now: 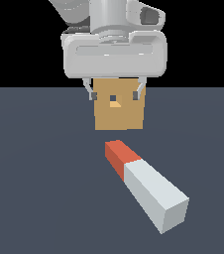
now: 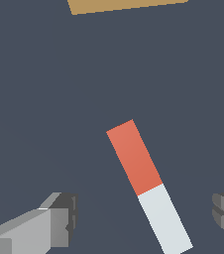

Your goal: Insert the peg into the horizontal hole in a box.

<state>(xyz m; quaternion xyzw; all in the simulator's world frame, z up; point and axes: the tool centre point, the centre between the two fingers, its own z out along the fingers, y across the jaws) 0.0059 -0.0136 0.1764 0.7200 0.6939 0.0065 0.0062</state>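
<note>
The peg (image 1: 146, 184) lies flat on the dark blue-grey tabletop (image 1: 34, 198), nothing touching it. In the exterior view it runs at a slant: its red-orange end section is the far end, pointing toward the box (image 1: 119, 110), while the longer white part reaches nearer the camera and off toward the exterior view's right. The red end stops near the foot of the box but stays apart from it — a strip of bare tabletop shows between the two. The box is a plain tan block standing upright on the tabletop, farther back than the peg, and the hole (image 1: 114, 101) is a small square opening about the middle of the face turned to the camera, much smaller than that face. The hand (image 1: 114, 92) hangs high over the scene with its pale grey body covering the top edge of the box in the exterior view; its two fingertips (image 1: 88, 92) point down on either side of the hole. In the wrist view the fingers (image 2: 64, 218) sit wide apart with only tabletop and the peg (image 2: 147, 186) lying well below between them — the hand is spread open and holds nothing. A sliver of the box (image 2: 124, 5) shows at the edge of the wrist view.
</note>
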